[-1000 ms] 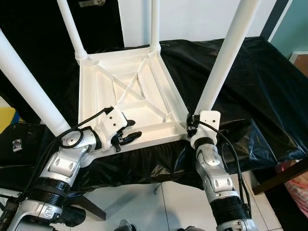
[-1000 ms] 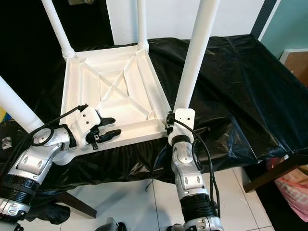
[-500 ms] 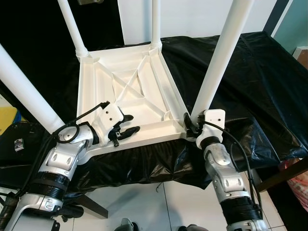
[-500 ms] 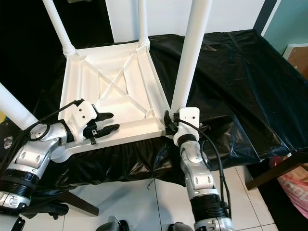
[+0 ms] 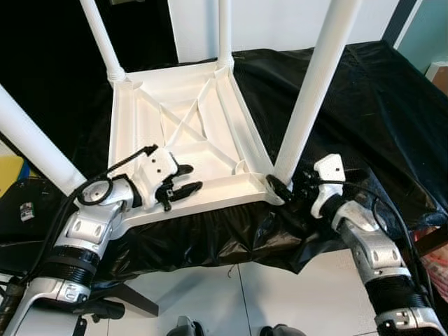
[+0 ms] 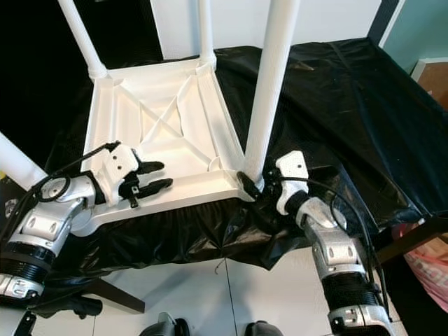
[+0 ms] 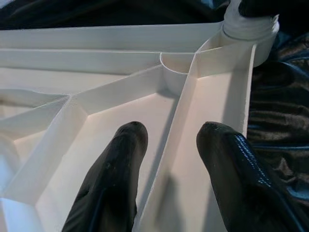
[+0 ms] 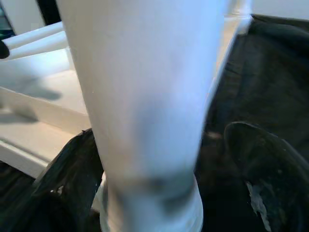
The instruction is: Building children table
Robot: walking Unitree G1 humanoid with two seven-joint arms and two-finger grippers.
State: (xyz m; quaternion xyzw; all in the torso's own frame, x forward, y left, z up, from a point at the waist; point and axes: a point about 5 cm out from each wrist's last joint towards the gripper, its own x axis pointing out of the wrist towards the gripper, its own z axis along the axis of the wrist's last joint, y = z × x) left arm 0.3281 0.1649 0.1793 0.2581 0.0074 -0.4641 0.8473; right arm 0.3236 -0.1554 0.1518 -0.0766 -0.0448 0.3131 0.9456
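A white children's table (image 5: 175, 126) lies upside down on a black-covered table, its four white legs pointing up. My left gripper (image 5: 194, 178) is open just above the near rim of the underside, its fingertips (image 7: 120, 164) hovering over the ribs and holding nothing. My right gripper (image 6: 255, 187) reaches in from the right at the base of the near-right leg (image 5: 311, 91). In the right wrist view that leg (image 8: 145, 96) stands between the two fingers (image 8: 72, 174); one finger lies against it and the other stands a little off it.
Black plastic sheeting (image 5: 378, 91) covers the supporting table and hangs over its near edge. White tiled floor (image 5: 266, 294) lies below. The near-left leg (image 5: 35, 140) rises beside my left arm. A pink bag (image 6: 427, 259) sits low at the right.
My right arm has swung out to the right, so its gripper now meets the near-right leg's base from the side. The left gripper has barely moved.
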